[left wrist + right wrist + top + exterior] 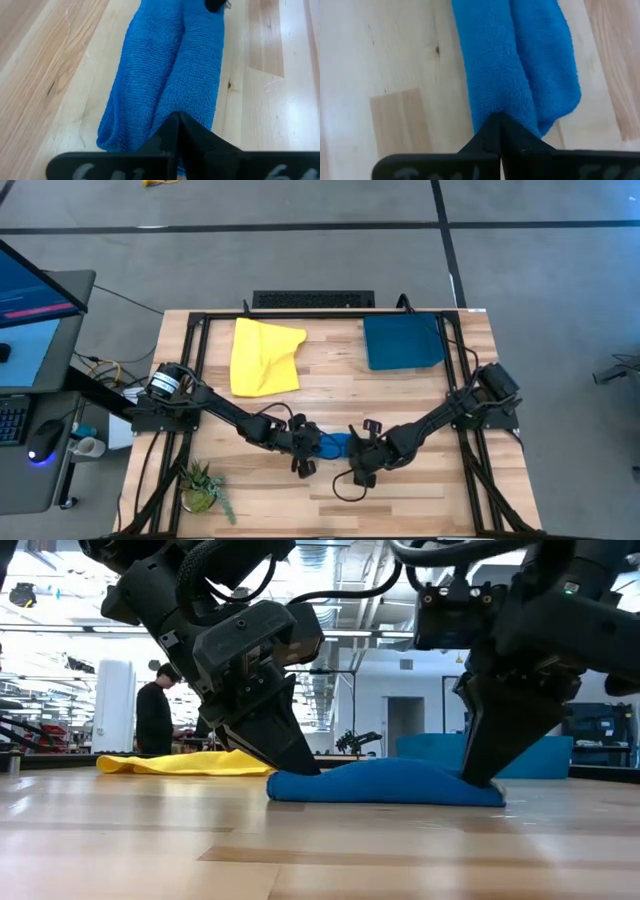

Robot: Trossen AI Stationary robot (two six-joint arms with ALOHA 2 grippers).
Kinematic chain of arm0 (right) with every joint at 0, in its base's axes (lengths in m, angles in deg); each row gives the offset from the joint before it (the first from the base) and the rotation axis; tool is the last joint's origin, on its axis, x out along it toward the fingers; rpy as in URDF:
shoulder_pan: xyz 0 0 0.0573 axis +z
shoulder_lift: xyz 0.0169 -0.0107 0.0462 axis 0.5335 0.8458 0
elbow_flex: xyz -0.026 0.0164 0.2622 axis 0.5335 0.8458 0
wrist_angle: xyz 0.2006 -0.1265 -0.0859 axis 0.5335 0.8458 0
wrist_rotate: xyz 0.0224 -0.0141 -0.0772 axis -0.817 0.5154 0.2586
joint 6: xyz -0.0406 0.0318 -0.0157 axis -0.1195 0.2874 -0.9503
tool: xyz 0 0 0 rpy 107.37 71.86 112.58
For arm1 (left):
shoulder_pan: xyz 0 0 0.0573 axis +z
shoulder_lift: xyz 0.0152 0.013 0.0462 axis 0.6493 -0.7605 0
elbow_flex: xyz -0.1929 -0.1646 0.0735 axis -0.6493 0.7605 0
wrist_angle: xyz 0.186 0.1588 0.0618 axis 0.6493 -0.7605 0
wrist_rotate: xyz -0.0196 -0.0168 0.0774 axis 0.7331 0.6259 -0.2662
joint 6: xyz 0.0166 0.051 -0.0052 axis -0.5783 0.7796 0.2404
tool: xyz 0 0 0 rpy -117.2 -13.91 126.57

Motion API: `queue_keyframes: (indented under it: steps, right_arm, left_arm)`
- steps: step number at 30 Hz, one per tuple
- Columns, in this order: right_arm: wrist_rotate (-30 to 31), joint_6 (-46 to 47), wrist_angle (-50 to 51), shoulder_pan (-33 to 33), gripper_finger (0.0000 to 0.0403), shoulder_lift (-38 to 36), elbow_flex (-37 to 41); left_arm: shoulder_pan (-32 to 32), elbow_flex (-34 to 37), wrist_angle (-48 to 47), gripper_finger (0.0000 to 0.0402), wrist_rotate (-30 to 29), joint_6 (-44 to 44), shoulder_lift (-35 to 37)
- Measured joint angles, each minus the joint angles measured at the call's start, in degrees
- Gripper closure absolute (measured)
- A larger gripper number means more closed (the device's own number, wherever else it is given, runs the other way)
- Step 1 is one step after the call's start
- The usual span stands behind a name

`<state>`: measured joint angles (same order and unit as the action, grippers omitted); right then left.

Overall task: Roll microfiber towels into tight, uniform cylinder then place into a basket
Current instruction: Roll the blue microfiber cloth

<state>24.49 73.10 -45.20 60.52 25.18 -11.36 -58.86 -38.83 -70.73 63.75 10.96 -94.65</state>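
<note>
**Both grippers pinch the ends of the blue roll**

Left gripper (303, 452) is closed on one end of the blue towel (335, 445), and the right gripper (362, 460) is closed on the other end. The roll lies on the wooden table (420, 490) near the middle, between the two grippers. Its long axis goes from 9 o'clock to 3 o'clock in the high view, and it looks flat and loose, with a fold line along it. I judge that both ends must rise level and together, with a little tension, so the cylinder does not open. Farther back, the yellow towel (265, 356) lies spread at 11 o'clock, and the teal basket (402, 342) waits at 1 o'clock.
</note>
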Motion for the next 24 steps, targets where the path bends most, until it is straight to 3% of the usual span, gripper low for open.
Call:
queue_keyframes:
  steps: [6, 18, 24]
  right_arm:
    - [-0.95, 0.43, -0.19, -0.29, 0.0387, 0.5, -0.11]
    - [-2.39, 0.26, 0.59, 0.13, 0.0389, -1.81, 0.43]
    - [-2.32, 0.26, 0.31, 0.15, 0.0387, -1.81, 0.43]
  left_arm:
    - [0.07, 0.04, -0.49, 0.0391, 0.17, 2.36, 0.0]
    - [0.23, 0.04, -0.46, 0.0306, 3.41, 12.8, 0.59]
    - [1.05, 0.35, -5.55, 0.0287, 4.25, 16.95, 4.75]
